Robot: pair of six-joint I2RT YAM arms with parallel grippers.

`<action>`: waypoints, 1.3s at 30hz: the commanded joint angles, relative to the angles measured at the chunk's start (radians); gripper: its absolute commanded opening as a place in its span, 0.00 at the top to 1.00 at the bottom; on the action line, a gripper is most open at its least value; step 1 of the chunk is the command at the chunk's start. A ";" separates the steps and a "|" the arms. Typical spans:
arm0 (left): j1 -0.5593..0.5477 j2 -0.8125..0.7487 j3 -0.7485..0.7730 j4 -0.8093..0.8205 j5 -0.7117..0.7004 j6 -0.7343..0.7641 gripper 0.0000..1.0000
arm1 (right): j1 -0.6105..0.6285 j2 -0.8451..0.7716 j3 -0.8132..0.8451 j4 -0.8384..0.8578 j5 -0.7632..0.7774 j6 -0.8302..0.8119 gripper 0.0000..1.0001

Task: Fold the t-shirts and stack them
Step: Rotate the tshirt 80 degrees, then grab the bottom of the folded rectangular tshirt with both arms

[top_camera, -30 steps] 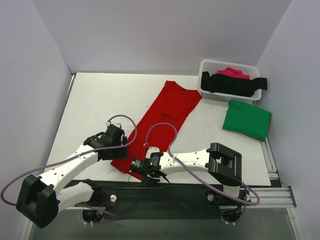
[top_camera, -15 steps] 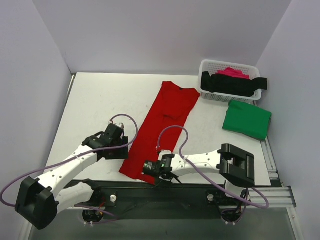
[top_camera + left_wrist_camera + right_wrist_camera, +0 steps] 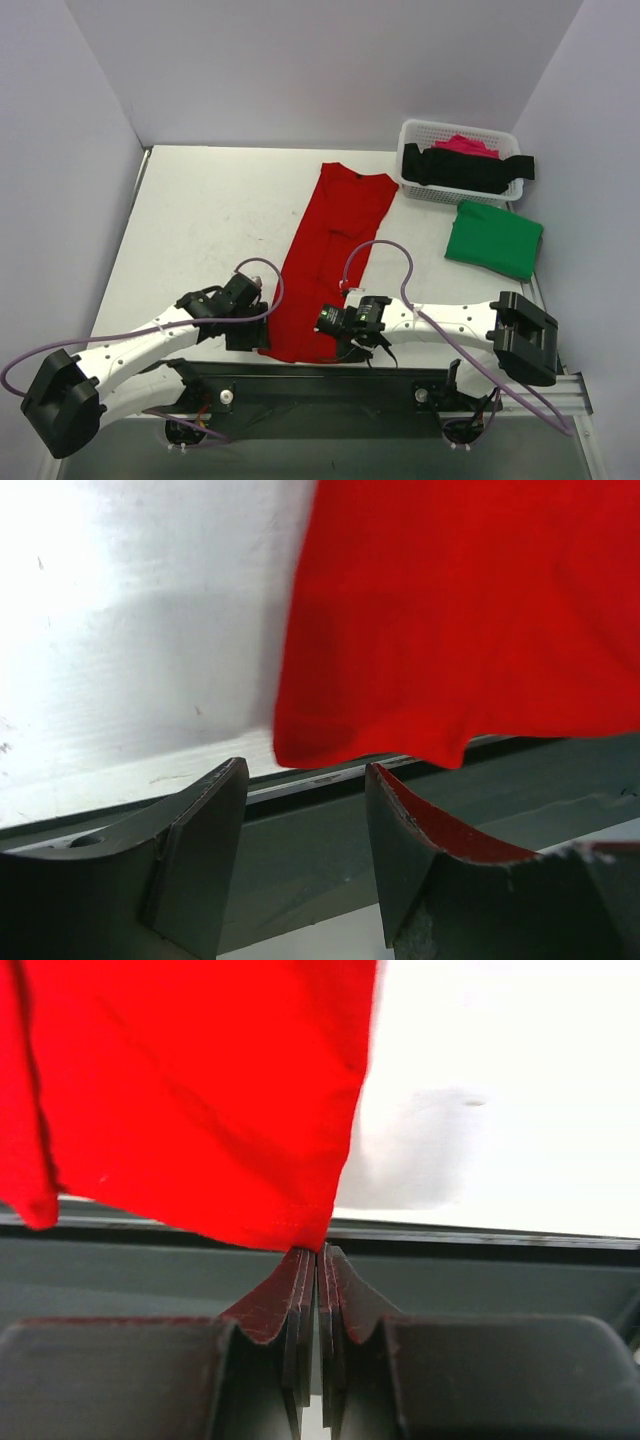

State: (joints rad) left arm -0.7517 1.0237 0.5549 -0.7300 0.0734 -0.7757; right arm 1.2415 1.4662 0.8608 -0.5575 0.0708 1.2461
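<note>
The large bright red cotton t-shirt (image 3: 335,235) lies as a long narrow strip on the white table (image 3: 200,220), its near hem at the front edge. The right gripper (image 3: 318,1252) is clamped tight on the hem's right corner. The left gripper (image 3: 305,780) sits with its fingers spread at the left corner, gripping nothing.

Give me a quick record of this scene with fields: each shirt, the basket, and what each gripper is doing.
red t-shirt: lies as a long strip on the table, hem at the near edge
green t-shirt: folded, on the table just in front of the basket
basket: white, far right; holds the black t-shirt and the pink t-shirt
left gripper: open, at the red hem's left corner, not gripping
right gripper: shut on the red hem's right corner
</note>
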 commanded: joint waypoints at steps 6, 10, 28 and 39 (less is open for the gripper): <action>-0.021 -0.057 -0.073 0.095 0.032 -0.148 0.40 | -0.017 -0.043 -0.039 -0.073 0.001 -0.039 1.00; -0.024 -0.056 -0.092 0.156 0.032 -0.165 0.41 | -0.017 -0.044 -0.045 -0.071 -0.003 -0.036 1.00; -0.024 -0.051 -0.138 0.184 0.003 -0.174 0.64 | -0.002 -0.049 -0.062 -0.071 -0.009 -0.002 1.00; -0.024 -0.047 -0.187 0.288 0.080 -0.168 0.74 | 0.006 -0.050 -0.069 -0.073 -0.009 0.022 1.00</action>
State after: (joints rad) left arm -0.7712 0.9783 0.3878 -0.5068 0.1223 -0.9424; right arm 1.2388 1.4467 0.8017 -0.5690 0.0448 1.2407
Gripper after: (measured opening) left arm 0.273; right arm 0.043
